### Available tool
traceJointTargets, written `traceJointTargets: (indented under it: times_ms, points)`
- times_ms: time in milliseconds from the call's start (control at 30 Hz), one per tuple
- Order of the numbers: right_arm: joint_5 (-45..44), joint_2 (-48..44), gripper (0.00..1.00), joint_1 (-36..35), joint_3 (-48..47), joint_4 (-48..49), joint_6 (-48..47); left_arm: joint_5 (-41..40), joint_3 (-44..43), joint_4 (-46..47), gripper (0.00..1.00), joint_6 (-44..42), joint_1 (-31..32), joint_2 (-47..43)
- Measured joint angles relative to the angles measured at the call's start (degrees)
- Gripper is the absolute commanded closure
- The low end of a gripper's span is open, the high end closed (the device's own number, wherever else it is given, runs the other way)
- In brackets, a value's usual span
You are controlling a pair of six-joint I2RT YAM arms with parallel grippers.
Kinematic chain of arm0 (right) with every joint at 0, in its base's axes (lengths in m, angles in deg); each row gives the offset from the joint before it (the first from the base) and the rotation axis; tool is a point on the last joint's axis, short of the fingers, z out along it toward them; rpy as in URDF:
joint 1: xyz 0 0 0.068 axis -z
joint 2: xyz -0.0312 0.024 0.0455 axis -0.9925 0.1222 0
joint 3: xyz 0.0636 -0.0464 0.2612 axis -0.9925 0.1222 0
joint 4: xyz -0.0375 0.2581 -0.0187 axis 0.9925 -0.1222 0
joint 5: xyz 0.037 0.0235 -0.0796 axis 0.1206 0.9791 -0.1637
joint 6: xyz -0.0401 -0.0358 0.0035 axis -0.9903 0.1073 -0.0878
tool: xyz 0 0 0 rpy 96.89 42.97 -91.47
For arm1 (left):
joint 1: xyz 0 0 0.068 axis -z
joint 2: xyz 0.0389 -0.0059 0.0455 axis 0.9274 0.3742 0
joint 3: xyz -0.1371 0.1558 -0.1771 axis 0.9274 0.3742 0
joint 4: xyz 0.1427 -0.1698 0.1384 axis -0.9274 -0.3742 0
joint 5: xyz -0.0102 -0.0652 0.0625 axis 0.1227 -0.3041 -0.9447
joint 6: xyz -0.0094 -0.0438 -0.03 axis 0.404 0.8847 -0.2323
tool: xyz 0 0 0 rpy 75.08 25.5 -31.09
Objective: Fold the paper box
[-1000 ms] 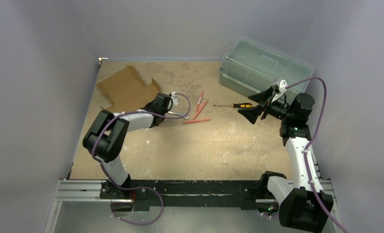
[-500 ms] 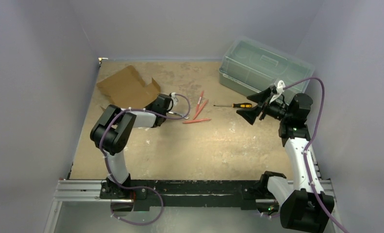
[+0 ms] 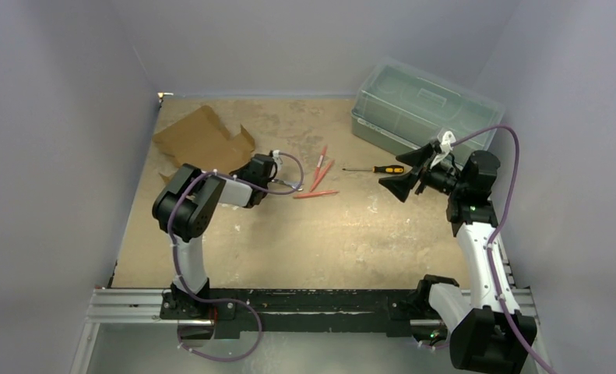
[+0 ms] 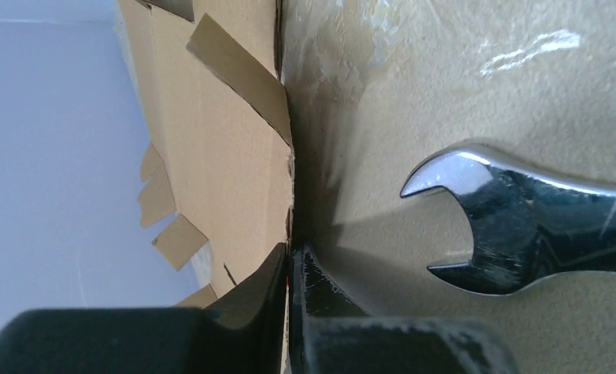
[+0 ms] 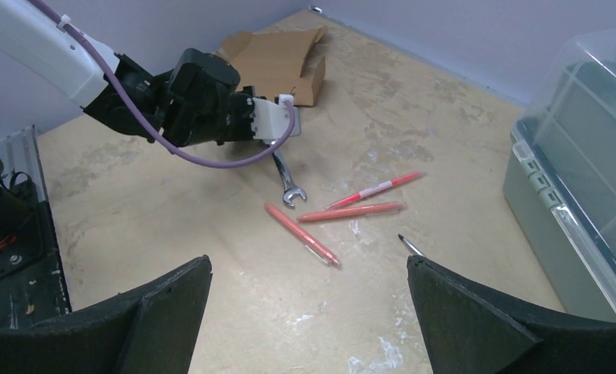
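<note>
Brown cardboard marks the paper box (image 3: 203, 140), a die-cut sheet that is lying unfolded at the far left of the table (image 3: 328, 234), with its flaps spreading toward the back corner. The left gripper (image 3: 246, 165) is reaching low across the table and is meeting the sheet at its near right edge. In the left wrist view its two dark fingers (image 4: 262, 284) are pressing together with the edge of the paper box (image 4: 227, 156) between them, so the jaws are clamping on the cardboard.

A steel wrench (image 4: 515, 226) is lying on the table just beside the left gripper (image 4: 290, 265), its open end pointing toward the cardboard but not touching it. Three red pens (image 3: 318, 179) are resting near the wrench (image 3: 285, 185), toward the middle of the table. A screwdriver (image 3: 378, 168) with a black and orange handle is lying to their right.

The right gripper (image 3: 410, 171) is hovering above the table on the right side, well apart from the paper box (image 5: 277, 54), with its jaws standing wide apart and holding nothing. Its own camera is looking down between the fingers (image 5: 164, 312) at the pens (image 5: 351, 210) and the wrench (image 5: 287, 183). A translucent green plastic bin (image 3: 417, 105) with a closed lid is sitting at the far right corner.
</note>
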Motion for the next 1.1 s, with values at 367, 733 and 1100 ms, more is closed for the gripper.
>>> traceJointTargets:
  times_ms: [367,733,1100]
  points:
    - [-0.44,-1.03,0.01,-0.07,-0.02,-0.61,-1.46,-3.3,-8.85,-20.81,1.0,17.0,6.86,-12.5]
    - [-0.39,1.07,0.01,-0.17,-0.39,-2.86,-2.69,23.3,-6.97,-39.78,1.0,64.13,10.93,-42.03]
    - [-0.42,4.0,0.01,-1.62,-0.39,-3.74,-3.17,26.58,1.84,-39.17,1.0,93.2,30.71,-45.4]
